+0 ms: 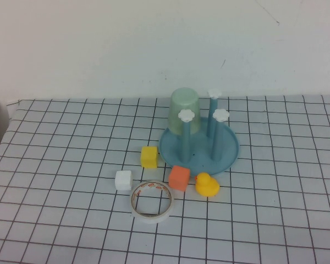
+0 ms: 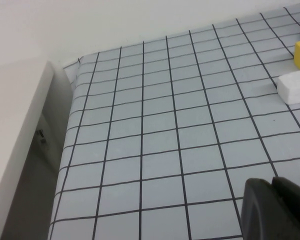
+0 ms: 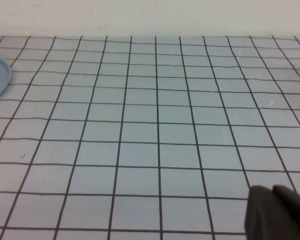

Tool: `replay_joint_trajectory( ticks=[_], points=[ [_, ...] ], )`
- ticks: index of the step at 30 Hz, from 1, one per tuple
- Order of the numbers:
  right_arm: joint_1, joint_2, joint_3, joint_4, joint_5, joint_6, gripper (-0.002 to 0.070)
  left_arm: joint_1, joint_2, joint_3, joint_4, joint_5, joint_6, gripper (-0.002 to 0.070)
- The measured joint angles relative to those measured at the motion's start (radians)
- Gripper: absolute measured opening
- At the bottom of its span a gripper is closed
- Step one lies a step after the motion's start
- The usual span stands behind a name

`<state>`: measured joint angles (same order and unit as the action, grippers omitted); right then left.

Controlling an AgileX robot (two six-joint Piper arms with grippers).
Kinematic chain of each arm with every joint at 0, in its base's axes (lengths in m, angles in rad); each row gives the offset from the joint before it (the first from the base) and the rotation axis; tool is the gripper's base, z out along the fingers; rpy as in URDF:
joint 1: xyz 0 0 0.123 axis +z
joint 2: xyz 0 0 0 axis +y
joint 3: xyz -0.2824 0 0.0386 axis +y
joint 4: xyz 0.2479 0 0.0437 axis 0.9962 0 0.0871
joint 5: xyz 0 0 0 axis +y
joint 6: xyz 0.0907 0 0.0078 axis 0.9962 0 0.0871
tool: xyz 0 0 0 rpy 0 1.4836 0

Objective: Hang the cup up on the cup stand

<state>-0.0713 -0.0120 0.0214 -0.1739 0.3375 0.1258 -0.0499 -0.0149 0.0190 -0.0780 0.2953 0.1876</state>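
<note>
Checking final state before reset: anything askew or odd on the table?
Nothing stands out. The cup sits upside down over a rear peg of the cup stand. Left gripper and right gripper are pulled back over bare table.

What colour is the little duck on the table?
The duck is yellow, with an orange beak; it shows best in the high view.

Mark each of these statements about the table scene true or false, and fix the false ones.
1. The cup sits upside down over a rear peg of the cup stand. True.
2. The left gripper holds the cup. False: it holds nothing and hangs over bare cloth.
3. The rubber duck stands on the stand's base. False: it is on the cloth beside it.
4. The right gripper is near no object. True.
5. The tape roll lies flat. True.
</note>
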Motion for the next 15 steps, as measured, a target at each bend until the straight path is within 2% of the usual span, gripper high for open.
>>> replay_joint_trajectory(
  ticks=[15],
  points=[
    [0.000, 0.000, -0.002, 0.000, 0.002, 0.000, 0.0000, -0.003, 0.000, 0.000, -0.004, 0.009, 0.002, -0.0001]
  ],
)
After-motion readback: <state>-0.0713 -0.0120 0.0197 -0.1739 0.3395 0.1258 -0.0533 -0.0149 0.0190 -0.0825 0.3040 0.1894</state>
